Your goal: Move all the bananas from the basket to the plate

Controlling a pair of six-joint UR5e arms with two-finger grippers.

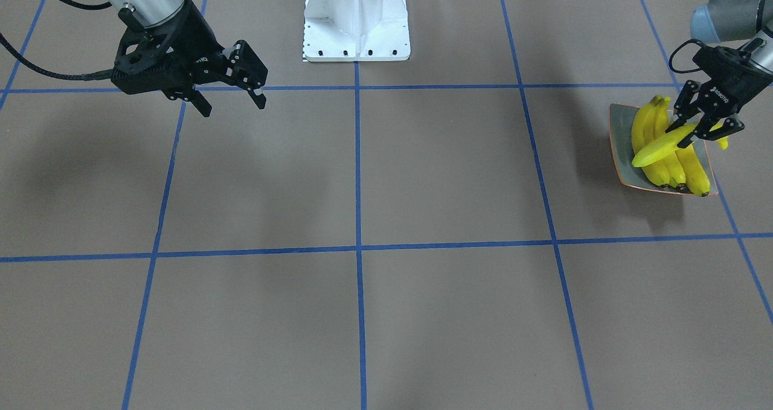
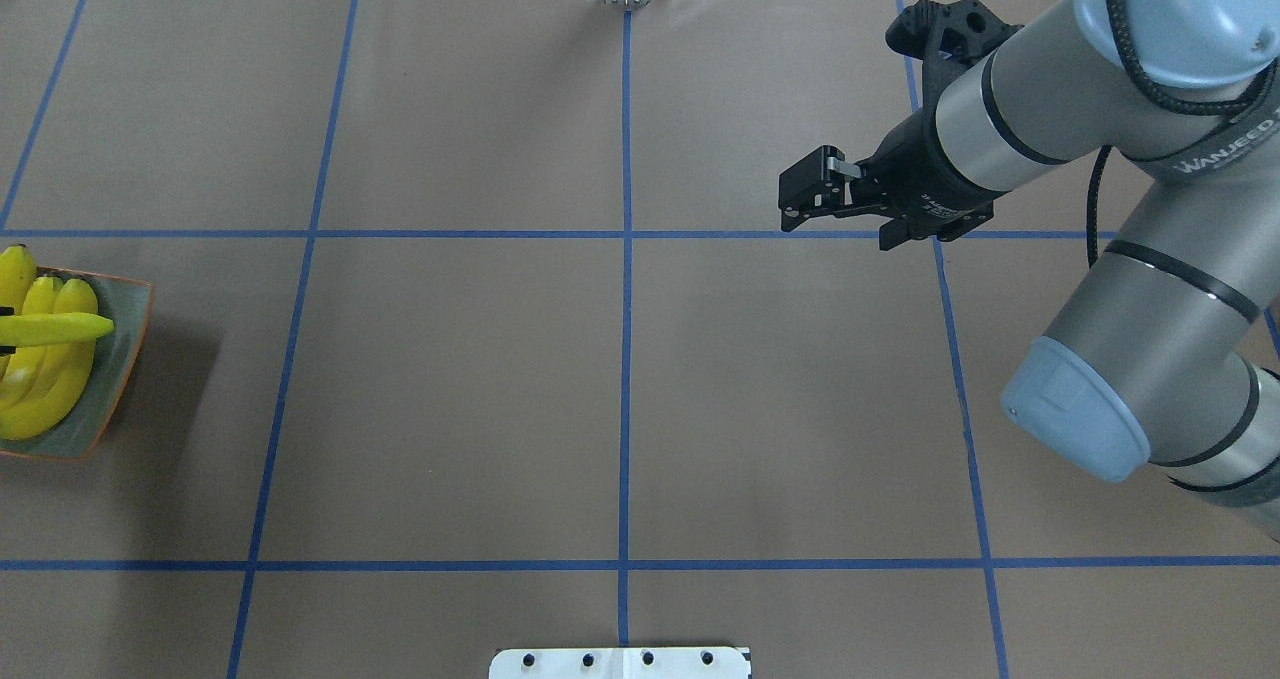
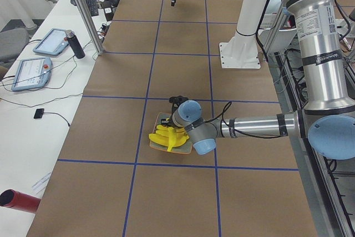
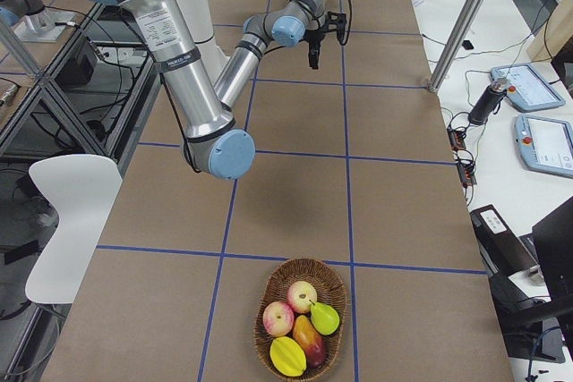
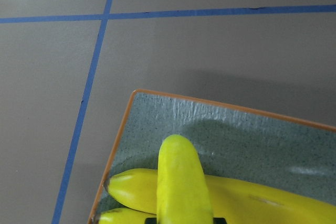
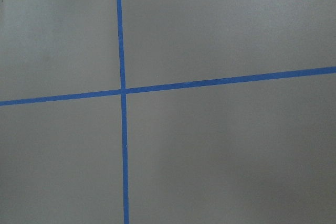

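The grey-green plate (image 1: 622,156) sits well in from the table edges on my left side. Three yellow bananas (image 1: 643,129) lie side by side on it. My left gripper (image 1: 694,129) is shut on the paler, greenish-yellow banana (image 1: 661,148) and holds it crosswise just above the three. The left wrist view shows this banana (image 5: 181,182) over the plate (image 5: 236,129). In the overhead view the plate (image 2: 125,379) and the held banana (image 2: 60,329) are at the left edge. My right gripper (image 1: 232,103) is open and empty, above the table, far from the plate.
A wicker basket (image 4: 269,297) at the table's far right end holds apples, a pear and other fruit; no banana shows in it. The white robot base (image 1: 356,20) stands at mid table. Blue tape lines cross the brown table top.
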